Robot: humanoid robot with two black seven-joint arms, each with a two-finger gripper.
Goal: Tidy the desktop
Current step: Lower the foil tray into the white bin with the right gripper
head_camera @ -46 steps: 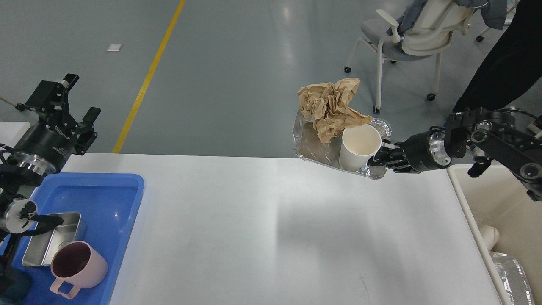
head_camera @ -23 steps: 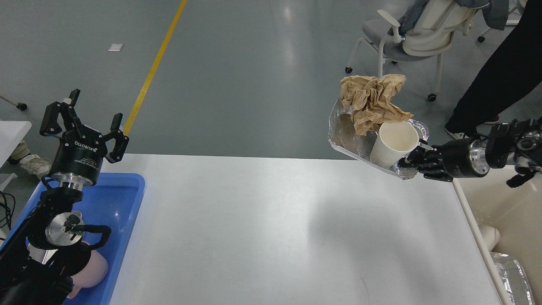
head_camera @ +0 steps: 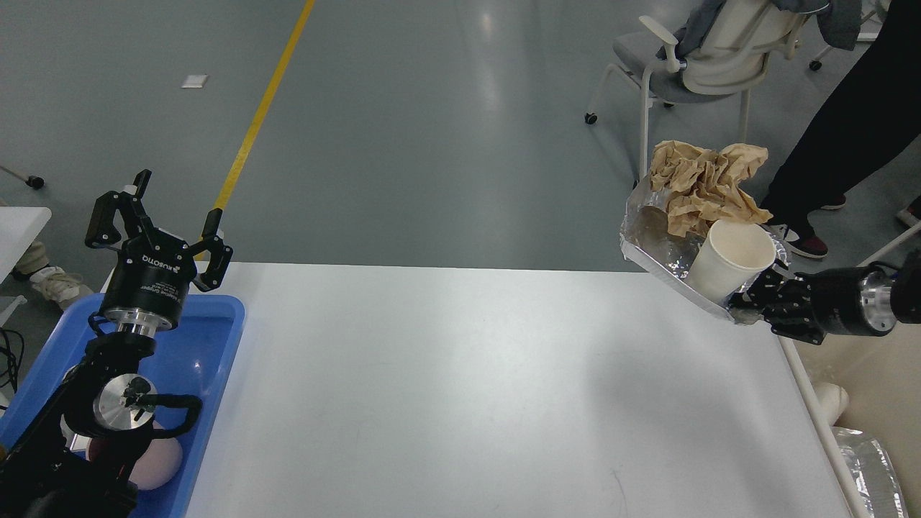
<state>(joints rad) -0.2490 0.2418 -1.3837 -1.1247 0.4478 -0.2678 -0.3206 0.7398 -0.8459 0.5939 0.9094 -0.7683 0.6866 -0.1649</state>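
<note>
Head view shows the right gripper (head_camera: 748, 298) clamped on the near rim of a foil tray (head_camera: 658, 244), carried tilted above the far right corner of the desktop (head_camera: 460, 388), whose white top spreads below. Held by one edge, it could spill the paper cup (head_camera: 728, 270) or crumpled brown paper (head_camera: 701, 187) short of the beige bin (head_camera: 874, 360). Since a second ago the tray has travelled rightward; the left gripper (head_camera: 169, 208), fingers spread and empty, has swung over the blue tray (head_camera: 216, 316).

White desktop (head_camera: 460, 388), blue tray (head_camera: 216, 338) at left
</note>
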